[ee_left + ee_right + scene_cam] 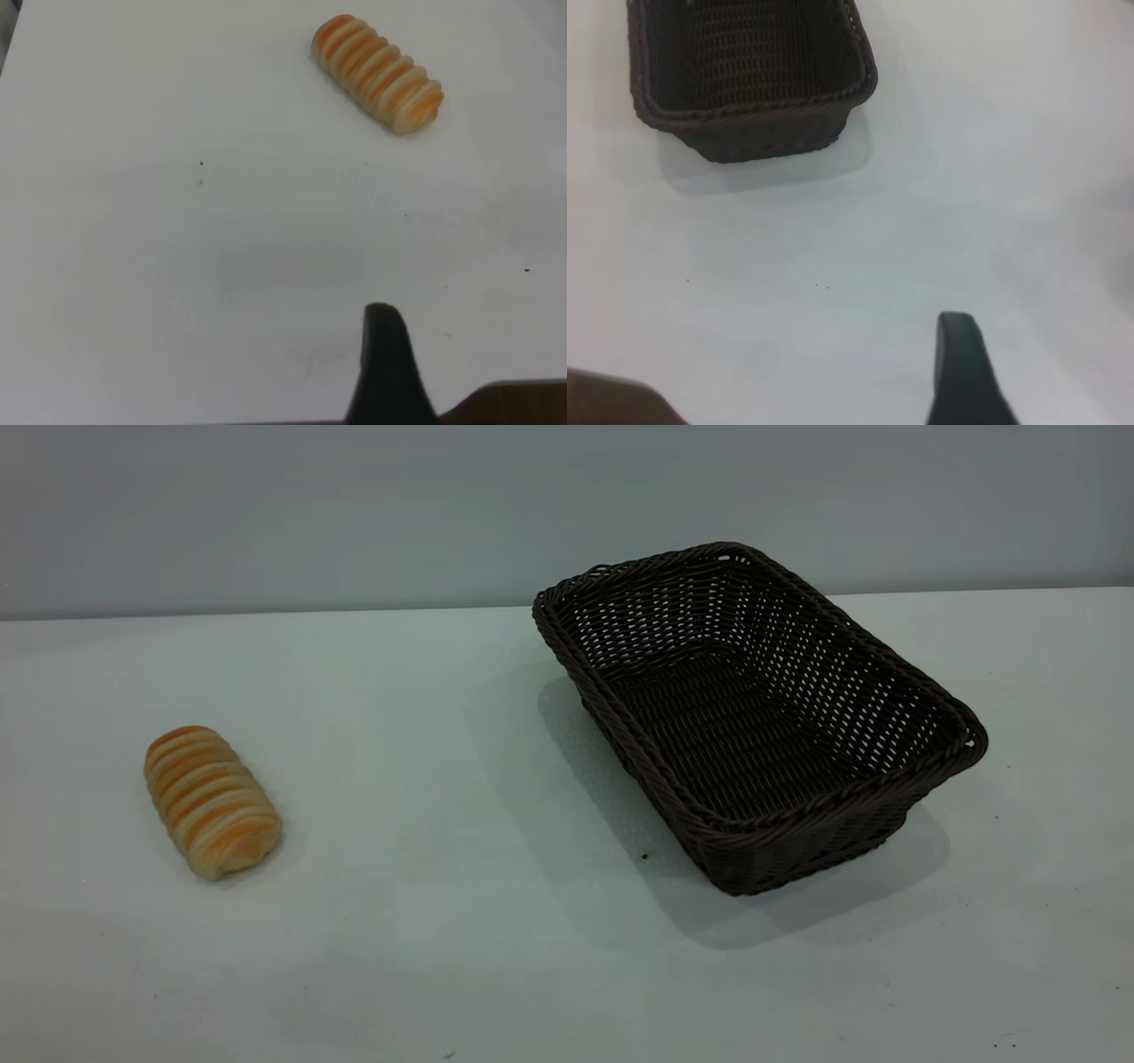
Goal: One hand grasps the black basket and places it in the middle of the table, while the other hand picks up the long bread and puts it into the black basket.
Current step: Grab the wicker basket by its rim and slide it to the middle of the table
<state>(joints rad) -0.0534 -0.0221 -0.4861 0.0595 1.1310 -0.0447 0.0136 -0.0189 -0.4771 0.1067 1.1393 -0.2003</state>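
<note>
From outside, the black basket [757, 717] stands empty on the table [443, 921], right of centre and turned at an angle. The long bread [211, 801] lies at the near left, well apart from it; neither arm shows here.

In the left wrist view, one dark fingertip [385, 363] of the left gripper hangs over bare tabletop, away from the bread [378, 73]; whether it is spread or closed I cannot tell.

In the right wrist view, a single fingertip [964, 367] of the right gripper hangs clear of the basket [749, 84]; its state cannot be told either
</note>
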